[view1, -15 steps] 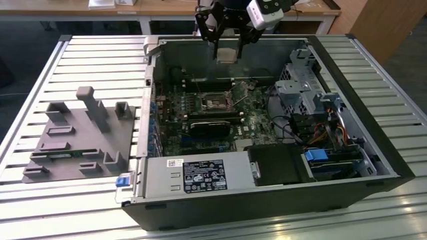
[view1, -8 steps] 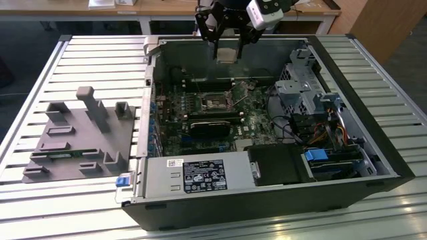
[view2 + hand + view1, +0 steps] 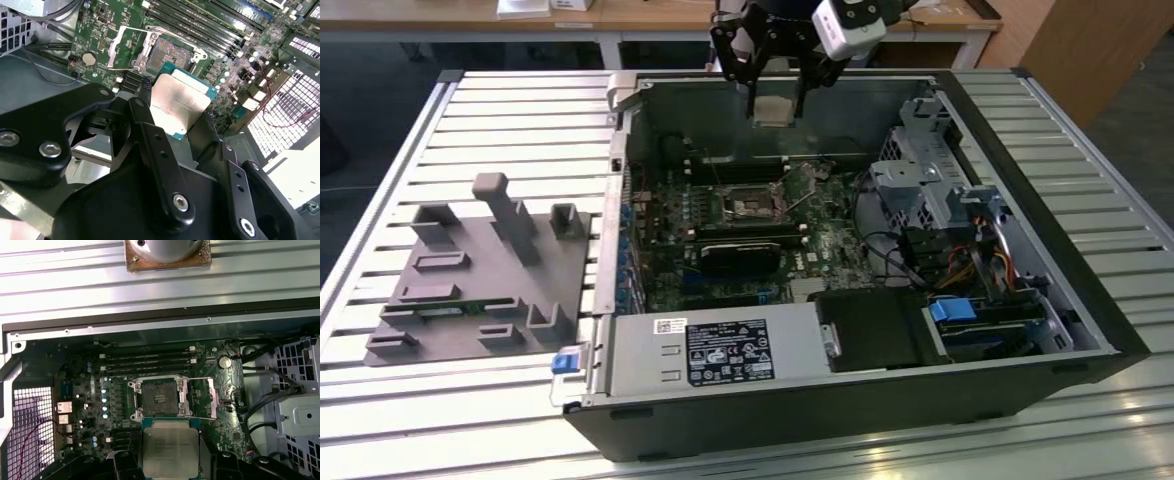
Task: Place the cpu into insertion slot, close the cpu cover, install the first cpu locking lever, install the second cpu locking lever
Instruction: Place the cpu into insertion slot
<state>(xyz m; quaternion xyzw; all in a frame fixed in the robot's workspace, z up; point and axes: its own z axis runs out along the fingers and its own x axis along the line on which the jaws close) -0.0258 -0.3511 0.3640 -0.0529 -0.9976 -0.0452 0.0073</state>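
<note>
**Hand and cpu above the open socket.** The hand [image 3: 775,108] is shown clenched on the cpu [image 3: 179,107], which is gripped by two opposite edges between the black fingers [image 3: 150,135], metal face up and roughly level. The chip is held in the air, well clear of the circuit board [image 3: 841,240] and not yet seated. In the exterior view it lies at twelve o'clock of the insertion slot [image 3: 750,205]. The slot is seen bare, with the cpu cover [image 3: 200,397] swung open just beside it. The board sits inside a computer case [image 3: 854,410] laid open on the slatted bench [image 3: 480,110], and a grey fixture [image 3: 480,270] lies at nine o'clock of the case.

Likely hazards:
- A narrow edge grip could let the chip slip or tilt.
- A skewed or offset descent could land a corner on the socket contacts and bend them.
- The raised cover could be struck by a finger.
</note>
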